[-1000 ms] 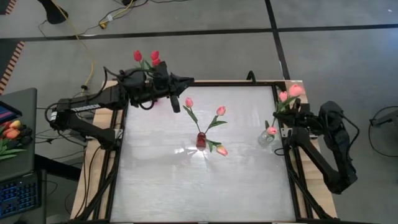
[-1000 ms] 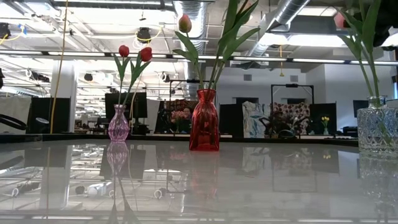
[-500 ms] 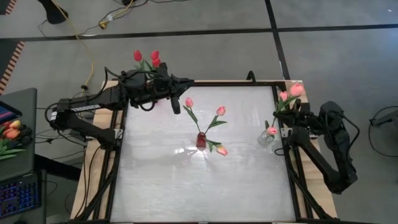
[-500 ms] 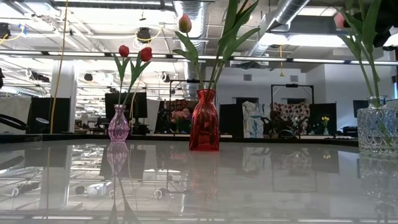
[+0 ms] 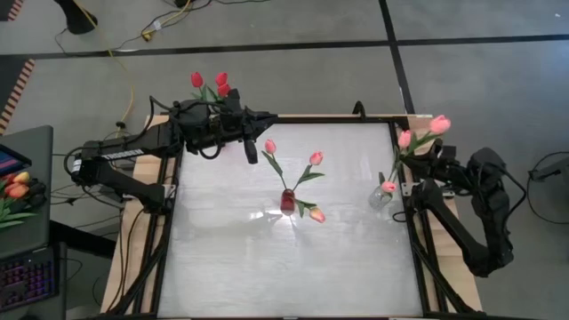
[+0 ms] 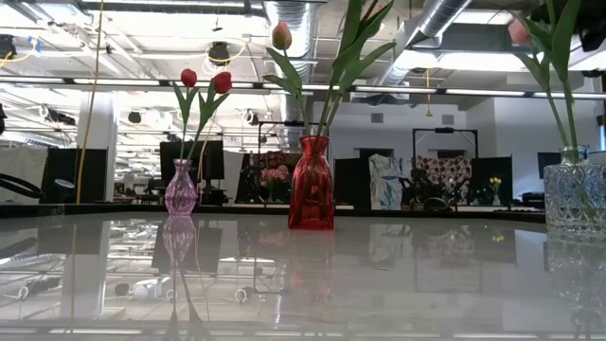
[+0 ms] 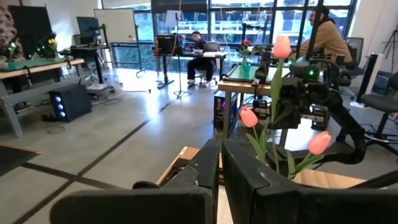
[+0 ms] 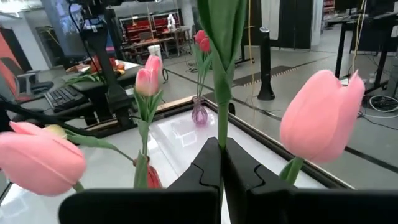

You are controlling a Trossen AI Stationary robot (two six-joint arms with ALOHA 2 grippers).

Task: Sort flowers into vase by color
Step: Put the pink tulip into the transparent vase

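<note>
Bright overhead glare (glossy table (image 5: 284, 258))

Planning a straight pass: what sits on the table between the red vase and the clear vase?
Nothing stands there. In the high view, bare tabletop separates the red vase from the clear vase; only a pink tulip head overhangs beside the red one.

1. The lower half of the counter (image 5: 284, 267) in the high view lies open for passage.
2. At frame centre, the red vase (image 5: 288, 201) spreads tulip stems outward.
3. At the right edge, the clear vase (image 5: 381, 195) stands beside the right arm.
4. The upper-left corner is taken by the left arm and the purple vase (image 6: 180, 192).
</note>
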